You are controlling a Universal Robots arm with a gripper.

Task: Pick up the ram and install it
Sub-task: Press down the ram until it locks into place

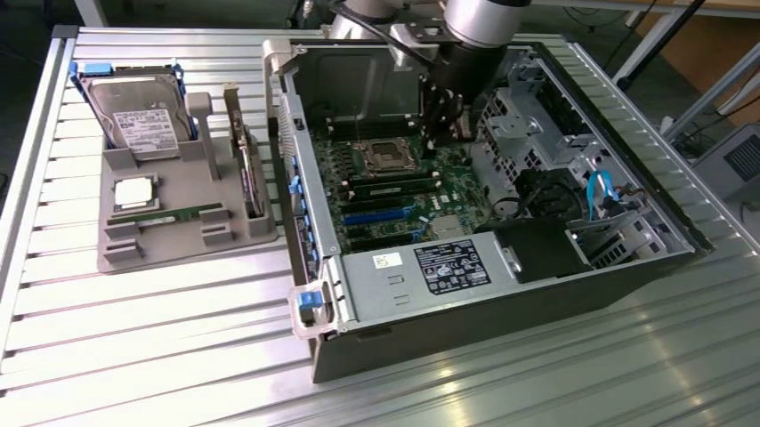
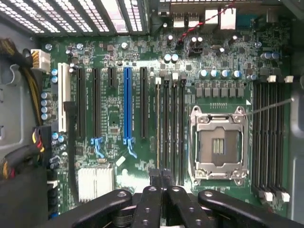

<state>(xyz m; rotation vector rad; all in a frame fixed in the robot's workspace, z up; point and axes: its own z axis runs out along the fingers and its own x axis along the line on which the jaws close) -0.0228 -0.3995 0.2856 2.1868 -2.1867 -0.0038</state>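
The ram (image 1: 178,216) lies flat in a groove of the grey holder tray (image 1: 125,253), which sits on the slatted metal table (image 1: 142,356) toward the exterior view's left, well apart from the arm. It is a long, thin green strip with a row of small dark chips along its face, lying just below the square silver processor chip (image 1: 134,193) and near the upright expansion card (image 1: 247,169). A hard drive (image 1: 141,116) in a blue-edged caddy leans at the back of the same tray. The open computer case (image 1: 392,347) stands beside the tray, its motherboard (image 1: 398,191) exposed. The arm reaches down into the case, with the gripper (image 1: 442,120) hanging above the board near the empty processor socket (image 1: 386,158). From the wrist view, the gripper (image 2: 161,176) has its two dark fingers (image 2: 156,178) pressed together with nothing between them, poised over the black memory slots (image 2: 168,128) that run next to the processor socket (image 2: 218,142), close to the blue expansion slot (image 2: 127,104).
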